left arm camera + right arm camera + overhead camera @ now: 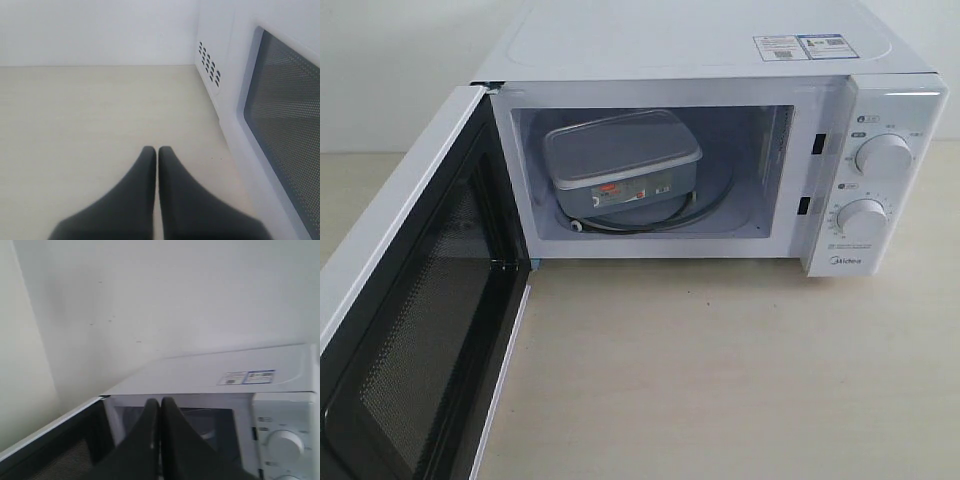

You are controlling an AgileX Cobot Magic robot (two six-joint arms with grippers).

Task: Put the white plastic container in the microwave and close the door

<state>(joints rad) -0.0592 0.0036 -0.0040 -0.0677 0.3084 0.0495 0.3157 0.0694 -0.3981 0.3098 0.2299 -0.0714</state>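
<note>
exterior view: one white microwave (pixel 670 40) stands on a pale table (pixel 720 370), its door (pixel 430 330) swung wide to the left so that the black inner frame and the dark mesh window (pixel 415 350) face the camera. one white plastic container (pixel 620 160) sits inside the cavity on the glass turntable (pixel 712 205), lid on, with a small red-and-white label (pixel 620 192) on its near side. the panel on the right carries two round dials (pixel 883 155), one above the other, and two stickers (pixel 802 46) lie side by side on the top.

left wrist view: the left gripper (pixel 157 152) hangs over the bare table with its two dark fingers pressed together, holding nothing. beside it is the door's white outer face with the mesh window, and beyond that a cluster of vent holes (pixel 209 62) in the microwave's side (too small to count surely).

right wrist view: the right gripper (pixel 160 402) is up in front of the open microwave, its two fingers closed against each other and empty. the top with both stickers, part of the door and one whole dial show behind it; a plain wall (pixel 150 300) fills the rest.
</note>
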